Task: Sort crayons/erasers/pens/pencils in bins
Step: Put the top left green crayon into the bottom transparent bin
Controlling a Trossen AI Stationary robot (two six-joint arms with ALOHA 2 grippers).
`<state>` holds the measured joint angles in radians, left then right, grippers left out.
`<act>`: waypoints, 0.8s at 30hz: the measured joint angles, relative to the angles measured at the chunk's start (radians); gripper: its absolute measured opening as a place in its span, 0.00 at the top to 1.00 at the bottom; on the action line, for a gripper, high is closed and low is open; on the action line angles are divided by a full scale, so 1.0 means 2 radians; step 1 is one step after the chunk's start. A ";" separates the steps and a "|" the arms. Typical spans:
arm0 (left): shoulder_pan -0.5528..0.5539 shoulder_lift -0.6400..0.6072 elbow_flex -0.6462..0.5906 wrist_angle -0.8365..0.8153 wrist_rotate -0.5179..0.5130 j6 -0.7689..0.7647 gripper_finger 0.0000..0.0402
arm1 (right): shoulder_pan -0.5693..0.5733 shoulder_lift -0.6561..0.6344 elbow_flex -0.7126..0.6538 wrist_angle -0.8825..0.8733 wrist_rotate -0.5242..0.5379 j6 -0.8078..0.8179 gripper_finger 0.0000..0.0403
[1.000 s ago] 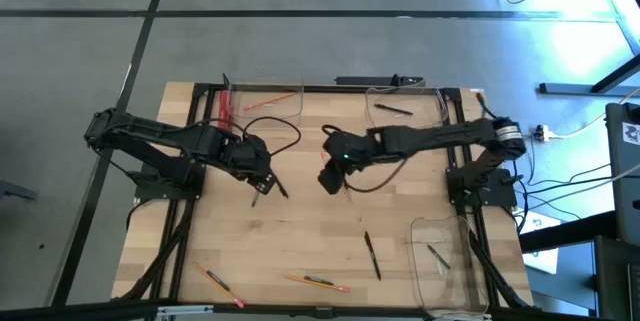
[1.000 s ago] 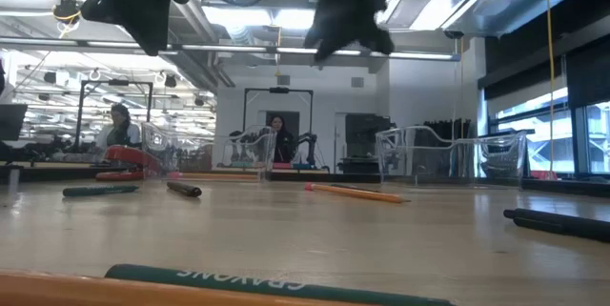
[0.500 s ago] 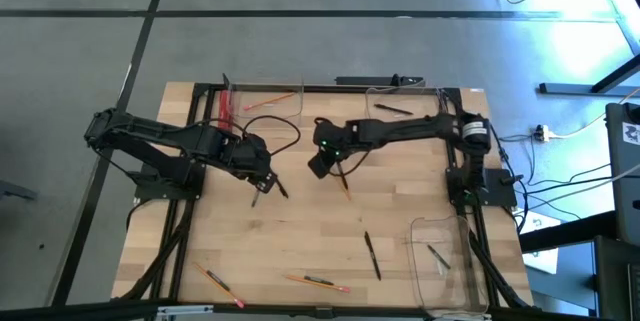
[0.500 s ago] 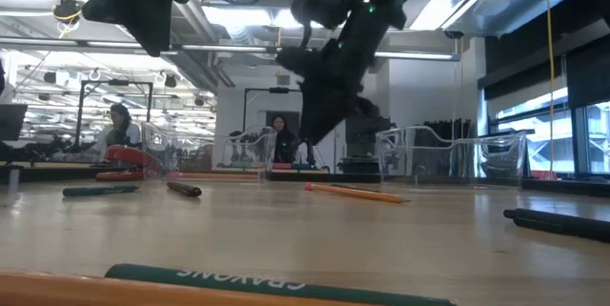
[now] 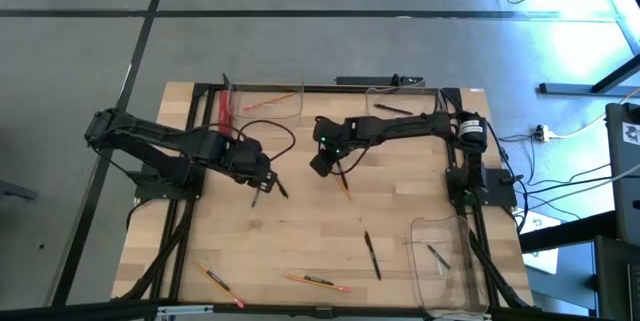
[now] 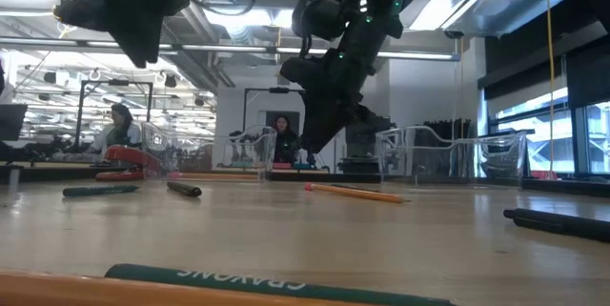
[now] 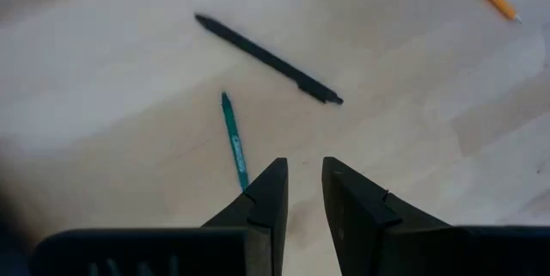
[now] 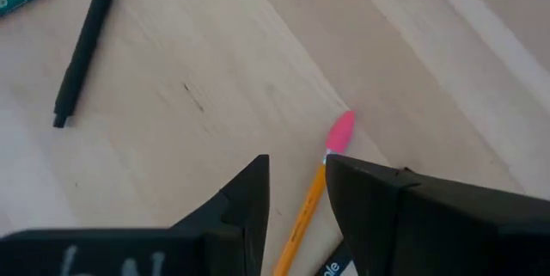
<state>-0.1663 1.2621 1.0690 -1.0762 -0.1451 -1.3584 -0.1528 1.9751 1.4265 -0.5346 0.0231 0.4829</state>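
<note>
My right gripper (image 5: 318,167) hovers at the table's middle, open by a narrow gap and empty. It is just above an orange pencil (image 8: 311,203), whose pink end (image 8: 341,130) shows past the fingertips. My left gripper (image 5: 259,173) hangs above a green crayon (image 7: 234,143) and a black pen (image 7: 266,57), open by a narrow gap and empty. Both lie flat on the wood. Three clear bins stand on the table: far left (image 5: 285,94), far right (image 5: 372,101) and near right (image 5: 455,226).
The far left bin holds a pencil, and a red bar (image 5: 227,111) lies beside the bin. The far right bin holds a black pen (image 5: 393,110). A pen (image 5: 371,254) and two pencils (image 5: 217,281) (image 5: 315,282) lie near the front edge, and a crayon (image 6: 276,282) lies close to the low camera.
My right gripper has come down from high above the table and gone a little toward the left and far edges, ending over the pencil's pink end. My left gripper has shifted slightly toward the table's left edge. No object has moved.
</note>
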 joint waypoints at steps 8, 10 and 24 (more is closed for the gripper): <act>-0.007 0.000 -0.066 0.073 0.042 -0.014 0.83 | 0.000 0.000 0.000 0.000 -0.038 -0.028 0.70; -0.007 0.000 -0.086 0.095 0.042 -0.015 0.83 | 0.000 0.000 0.000 0.000 -0.040 -0.043 0.70; -0.022 0.001 -0.182 0.169 0.022 -0.018 0.83 | 0.000 0.000 0.000 -0.003 -0.091 -0.063 0.70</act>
<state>-0.2108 1.2648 0.7053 -0.7383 -0.1014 -1.3935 -0.1524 1.9747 1.4265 -0.5399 -0.1593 0.3572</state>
